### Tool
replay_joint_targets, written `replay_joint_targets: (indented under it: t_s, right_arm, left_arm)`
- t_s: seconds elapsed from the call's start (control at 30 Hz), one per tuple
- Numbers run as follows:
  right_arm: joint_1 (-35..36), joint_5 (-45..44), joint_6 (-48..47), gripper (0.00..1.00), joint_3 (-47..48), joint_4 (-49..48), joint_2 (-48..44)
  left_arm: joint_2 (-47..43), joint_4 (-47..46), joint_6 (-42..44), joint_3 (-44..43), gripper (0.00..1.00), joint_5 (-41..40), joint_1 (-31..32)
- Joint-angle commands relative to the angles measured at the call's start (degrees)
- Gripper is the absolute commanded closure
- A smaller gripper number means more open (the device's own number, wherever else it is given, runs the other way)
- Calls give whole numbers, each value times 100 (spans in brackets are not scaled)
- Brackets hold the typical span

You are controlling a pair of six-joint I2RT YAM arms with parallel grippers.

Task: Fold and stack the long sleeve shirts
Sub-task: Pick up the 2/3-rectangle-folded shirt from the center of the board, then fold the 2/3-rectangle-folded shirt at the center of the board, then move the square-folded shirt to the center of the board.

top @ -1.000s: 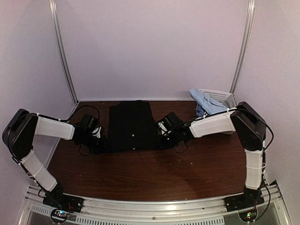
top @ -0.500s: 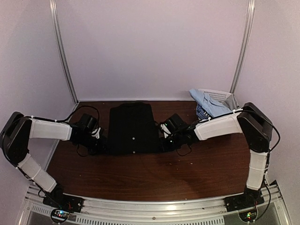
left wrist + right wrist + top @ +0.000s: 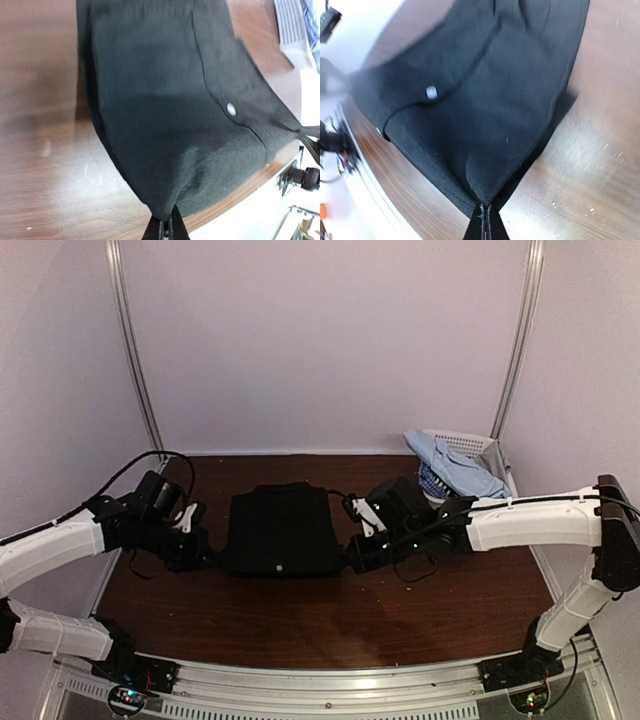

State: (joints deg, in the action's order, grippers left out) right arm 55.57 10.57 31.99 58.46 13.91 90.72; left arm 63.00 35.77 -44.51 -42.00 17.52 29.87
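The black shirt (image 3: 280, 530) is seen at the middle of the table (image 3: 300, 625), its near edge raised and stretched between the two arms. Its near left corner is pinched in the closed left hand (image 3: 167, 227), its near right corner in the closed right hand (image 3: 482, 222). A pale button (image 3: 231, 108) is shown on the cloth. The pale blue shirt (image 3: 455, 462) is draped over the white basket (image 3: 470, 445) at the far right, the patterned shirt (image 3: 430, 480) tucked beneath it
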Motion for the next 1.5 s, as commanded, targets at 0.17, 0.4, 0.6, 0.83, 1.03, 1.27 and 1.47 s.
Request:
replay_joint_targets:
  t_s: [0.17, 0.4, 0.6, 0.83, 1.03, 1.27, 1.47]
  right_arm:
    - [-923, -116, -467, 100, 2970, 748, 1414]
    - [-1965, 57, -510, 100, 6379, 1124, 4481]
    - [-2587, 686, -351, 89, 7835, 934, 6085]
    - [-2613, 290, -643, 61, 6846, 817, 5158]
    - [-2164, 207, -857, 45, 5355, 446, 4098]
    - [-1636, 134, -813, 33, 4826, 325, 3919]
    - [-1423, 317, -759, 36, 4887, 397, 4248]
  left_arm:
    - [1846, -120, 881, -2257, 100, -168, -864]
    - [5153, -892, 1290, -5179, 100, 410, -1811]
    - [7137, -716, 1260, -7131, 100, 277, -1984]
    - [7188, -552, 1557, -7816, 42, 60, -2062]
    - [6152, -885, 1418, -6279, 26, -440, -2152]
    - [5868, -1726, 1428, -4786, 20, 240, -2123]
    - [5658, -1962, 1433, -4021, 22, 286, -1884]
